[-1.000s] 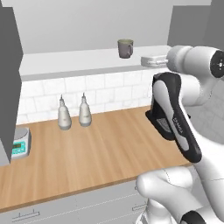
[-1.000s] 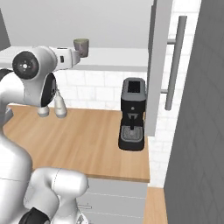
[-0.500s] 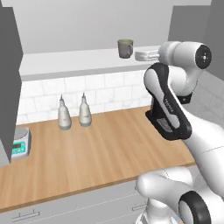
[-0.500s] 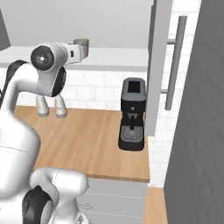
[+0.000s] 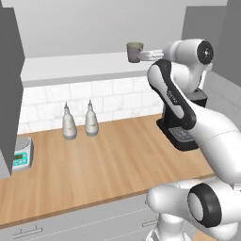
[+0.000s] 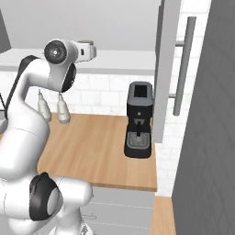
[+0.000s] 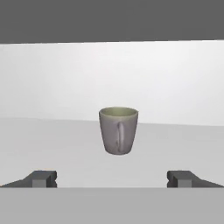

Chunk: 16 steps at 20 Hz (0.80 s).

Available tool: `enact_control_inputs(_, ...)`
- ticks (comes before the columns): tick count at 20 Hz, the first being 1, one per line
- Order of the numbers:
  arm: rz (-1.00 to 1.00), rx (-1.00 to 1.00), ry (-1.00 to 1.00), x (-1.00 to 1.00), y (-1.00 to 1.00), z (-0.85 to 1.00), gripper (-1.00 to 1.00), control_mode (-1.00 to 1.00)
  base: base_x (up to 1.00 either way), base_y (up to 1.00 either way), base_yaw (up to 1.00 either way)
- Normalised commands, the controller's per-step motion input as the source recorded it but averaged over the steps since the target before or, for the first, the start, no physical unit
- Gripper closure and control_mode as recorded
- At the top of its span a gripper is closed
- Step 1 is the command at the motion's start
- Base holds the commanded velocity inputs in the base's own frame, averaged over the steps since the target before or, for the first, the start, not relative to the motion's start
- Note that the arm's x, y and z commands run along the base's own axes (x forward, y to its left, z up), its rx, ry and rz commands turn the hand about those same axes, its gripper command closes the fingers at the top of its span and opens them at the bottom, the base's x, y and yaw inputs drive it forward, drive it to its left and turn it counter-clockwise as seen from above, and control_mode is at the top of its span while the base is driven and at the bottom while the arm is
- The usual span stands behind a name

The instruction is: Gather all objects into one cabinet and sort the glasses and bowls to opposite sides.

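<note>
One grey cup (image 5: 134, 51) stands upright on the cabinet shelf (image 5: 70, 67) in left base view, near its front edge; arm reaches toward it, end effector close beside. Two bottles (image 5: 91, 119) at back of the wooden surface (image 5: 103, 164), scale (image 5: 21, 156) at its left edge. Right base view: coffee machine (image 6: 139, 120) at the surface's right end. Hand view: end effector (image 7: 113, 178) spread wide, cup w/ handle facing it, apart from both fingertips (image 7: 41, 178).

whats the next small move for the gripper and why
Probably ease straight forward. The gripper is open, and the grey cup stands upright on the shelf ahead, centred between the fingertips but beyond them, handle facing the camera.
</note>
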Motion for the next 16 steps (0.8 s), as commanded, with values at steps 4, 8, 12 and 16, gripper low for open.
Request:
enact_control_inputs(4, 0.0, 0.02, 0.0, 0.47, 0.0, 0.0, -1.0, -1.0, 0.0, 0.0, 0.0)
enact_control_inputs(8, 0.0, 0.0, 0.0, 0.51, 0.0, -0.02, -1.0, -1.0, 0.0, 0.0, 0.0)
enact_control_inputs(12, 0.0, 0.0, 0.0, 0.54, 0.0, -0.23, -1.0, -1.0, 0.0, 0.0, 0.0)
enact_control_inputs(16, 0.0, 0.0, 0.0, 0.39, 0.0, -0.13, -1.0, -1.0, 0.0, 0.0, 0.0)
